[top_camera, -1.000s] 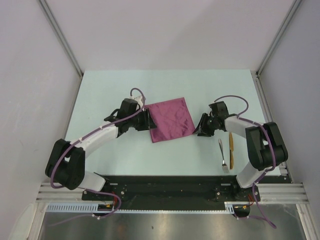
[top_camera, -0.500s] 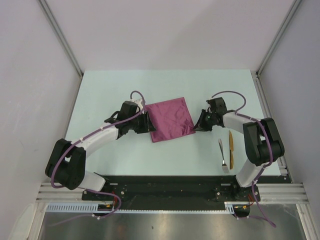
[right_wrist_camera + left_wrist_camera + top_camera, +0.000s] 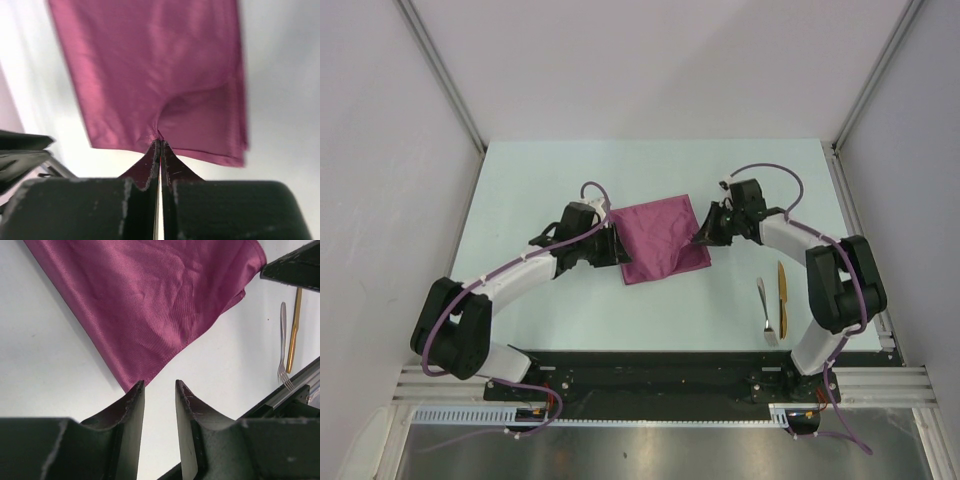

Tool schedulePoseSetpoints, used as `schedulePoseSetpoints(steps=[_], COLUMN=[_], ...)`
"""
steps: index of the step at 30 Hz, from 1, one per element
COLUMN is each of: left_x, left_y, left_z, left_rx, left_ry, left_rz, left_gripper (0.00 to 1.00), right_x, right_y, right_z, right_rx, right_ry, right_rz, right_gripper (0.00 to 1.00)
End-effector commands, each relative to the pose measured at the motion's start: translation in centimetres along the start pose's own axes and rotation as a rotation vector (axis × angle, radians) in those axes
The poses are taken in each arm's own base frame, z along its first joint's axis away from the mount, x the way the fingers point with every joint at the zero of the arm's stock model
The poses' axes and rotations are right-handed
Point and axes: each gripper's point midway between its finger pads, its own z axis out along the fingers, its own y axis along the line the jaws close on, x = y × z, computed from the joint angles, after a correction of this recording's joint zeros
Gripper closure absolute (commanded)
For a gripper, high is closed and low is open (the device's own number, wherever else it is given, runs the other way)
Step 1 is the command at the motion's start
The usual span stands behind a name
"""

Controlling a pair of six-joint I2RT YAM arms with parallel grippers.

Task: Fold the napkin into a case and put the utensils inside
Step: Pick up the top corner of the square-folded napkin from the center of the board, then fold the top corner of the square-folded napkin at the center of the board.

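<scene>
The plum-magenta napkin (image 3: 660,240) lies on the pale table, creased, with a doubled edge at one side in the right wrist view (image 3: 150,65). My right gripper (image 3: 701,238) is shut on its right edge (image 3: 160,142), and the cloth puckers at the fingertips. My left gripper (image 3: 617,244) is open at the napkin's left corner, its jaws empty just off the cloth (image 3: 160,385). The napkin fills the top of the left wrist view (image 3: 150,300). The utensils lie side by side at the right: a silver piece with tines (image 3: 766,312) and a golden one (image 3: 782,294). No case shows.
The utensils also show in the left wrist view, silver (image 3: 283,340) and golden (image 3: 294,330), near the black base rail (image 3: 650,365). Grey walls with metal posts (image 3: 440,75) enclose the table on three sides.
My right gripper has moved left and farther from the base, from the napkin's near right corner up along its right edge, and has shut on it. The left arm has not moved.
</scene>
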Motion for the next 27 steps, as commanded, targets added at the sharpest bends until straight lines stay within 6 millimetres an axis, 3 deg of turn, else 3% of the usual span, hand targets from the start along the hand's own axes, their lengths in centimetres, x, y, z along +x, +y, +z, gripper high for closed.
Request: schedulePoseSetpoints(steps=[1, 10, 18, 27], left_x=[-0.5, -0.3, 0.3, 1.1], left_y=[-0.4, 1.2, 3.8, 5.5], left_z=[-0.3, -0.2, -0.1, 0.0], left_rx=[0.016, -0.041, -0.065, -0.066], left_ry=[-0.029, -0.053, -0.073, -0.065], left_rz=[0.012, -0.035, -0.14, -0.195], left_gripper=[0.65, 0.65, 0.67, 0.7], right_x=[-2.4, -6.6, -7.7, -8.9], right_y=[4.4, 10.5, 13.1, 15.8], right_z=[0.4, 3.1, 7.3, 9.9], right_rx=[-0.13, -0.374, -0.496, -0.589], right_ry=[-0.043, -0.094, -0.086, -0.101], right_rz=[-0.061, -0.12, -0.142, -0.195], right_gripper=[1.0, 1.0, 1.0, 1.0])
